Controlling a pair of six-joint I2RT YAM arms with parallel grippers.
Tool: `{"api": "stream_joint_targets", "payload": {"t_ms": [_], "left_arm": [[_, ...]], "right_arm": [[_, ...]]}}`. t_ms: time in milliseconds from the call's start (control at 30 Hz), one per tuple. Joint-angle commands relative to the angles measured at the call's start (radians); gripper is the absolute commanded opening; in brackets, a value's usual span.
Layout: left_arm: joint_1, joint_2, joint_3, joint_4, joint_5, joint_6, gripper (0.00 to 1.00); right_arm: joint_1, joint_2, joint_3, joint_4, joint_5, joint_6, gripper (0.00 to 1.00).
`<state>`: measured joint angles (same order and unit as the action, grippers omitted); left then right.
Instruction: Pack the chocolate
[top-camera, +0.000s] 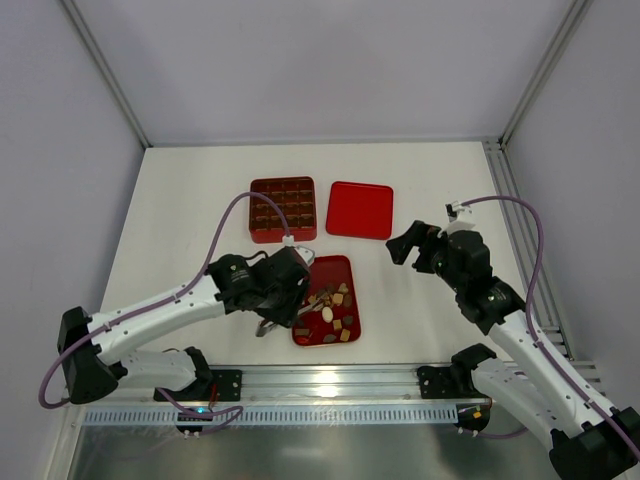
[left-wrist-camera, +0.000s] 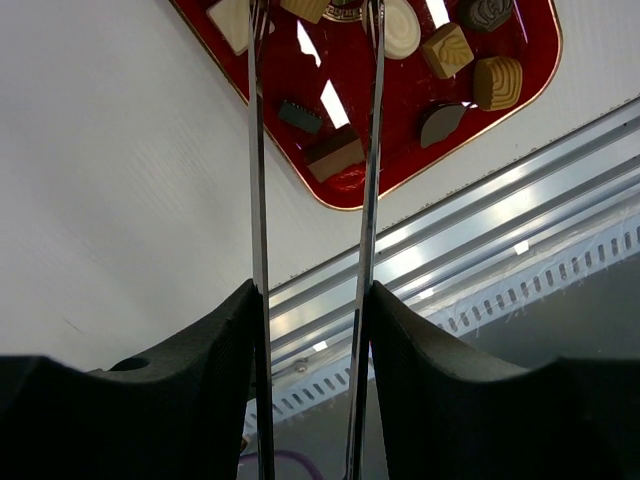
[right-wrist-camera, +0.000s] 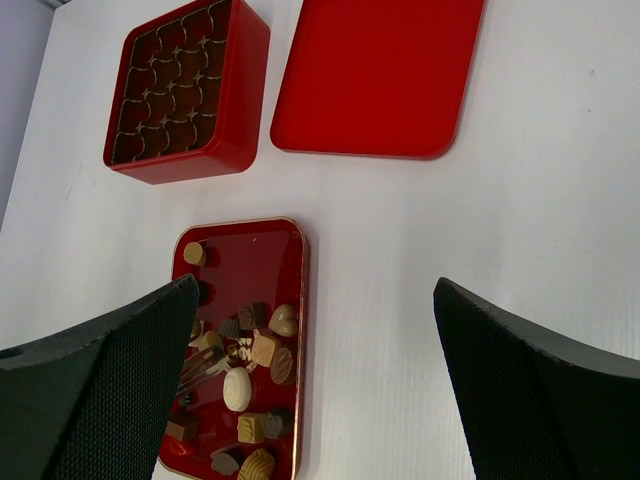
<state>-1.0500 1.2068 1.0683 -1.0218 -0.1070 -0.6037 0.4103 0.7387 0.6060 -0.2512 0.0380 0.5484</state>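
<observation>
Tongs (left-wrist-camera: 372, 150) over the tray (right-wrist-camera: 270, 250)
Left claw (left-wrist-camera: 313, 290) clamped on tongs, tips over chocolate (right-wrist-camera: 238, 390) loose in tray; right claw (right-wrist-camera: 315, 283) gaping wide, empty, above counter (top-camera: 200, 200), box (top-camera: 283, 209) and lid (top-camera: 360, 210) beyond.

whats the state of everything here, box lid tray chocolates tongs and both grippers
red box: open, cells look empty
red lid: off, lying flat beside the box
red tray: holds the loose pieces
chocolate: loose in the tray, none seen in the box
tongs: tips apart over the tray
left gripper: shut on the tongs
right gripper: open, holding nothing
</observation>
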Motion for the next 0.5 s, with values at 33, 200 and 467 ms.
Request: {"api": "stream_joint_targets", "payload": {"t_ms": [33,200,467], "left_arm": [[-0.007,0.002,-0.010,0.025,0.000,-0.010,0.46],[-0.007,0.008,-0.013,0.026,0.000,-0.005,0.43],[-0.007,0.022,-0.005,0.023,0.001,-0.001,0.43]], "right_arm": [[0.002,-0.018,-0.006,0.032,-0.004,0.005,1.00],[0.004,-0.018,-0.009,0.035,-0.003,0.008,1.00],[0.002,-0.016,-0.012,0.038,-0.003,0.010,1.00]]}}
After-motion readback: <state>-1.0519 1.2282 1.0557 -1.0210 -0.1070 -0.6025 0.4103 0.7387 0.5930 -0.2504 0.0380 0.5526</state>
